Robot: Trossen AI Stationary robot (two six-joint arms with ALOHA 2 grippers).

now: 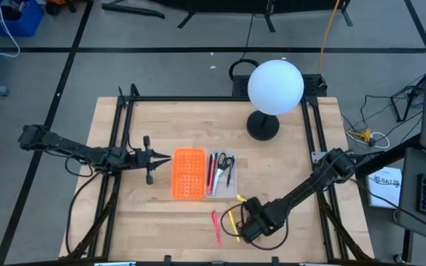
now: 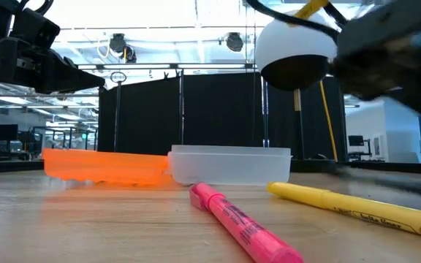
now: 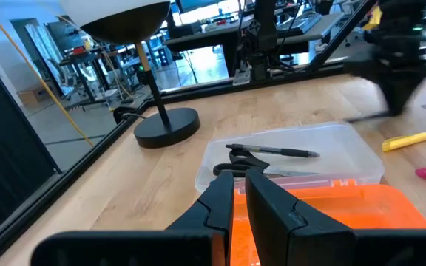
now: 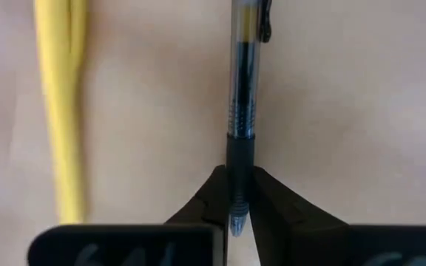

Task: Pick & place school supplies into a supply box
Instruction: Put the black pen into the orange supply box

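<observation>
While low over table, right gripper (image 4: 239, 193) pinches dark pen (image 4: 242, 96).

Light wooden table top (image 1: 132, 214) inside black metal frame (image 1: 124, 98). Directly on it: orange perforated plastic panel (image 1: 188, 174) joined to shallow clear plastic tray (image 1: 222, 185), mid-table; black round lamp base (image 1: 262, 125) toward far edge; pink marker (image 1: 216, 226) and yellow marker (image 1: 233, 219) near front edge.

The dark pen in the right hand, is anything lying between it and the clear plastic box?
Nothing visible blocks it. The right hand grips the dark clear-barrelled pen; the yellow marker lies beside it, and bare wood leads to the clear plastic box.
</observation>
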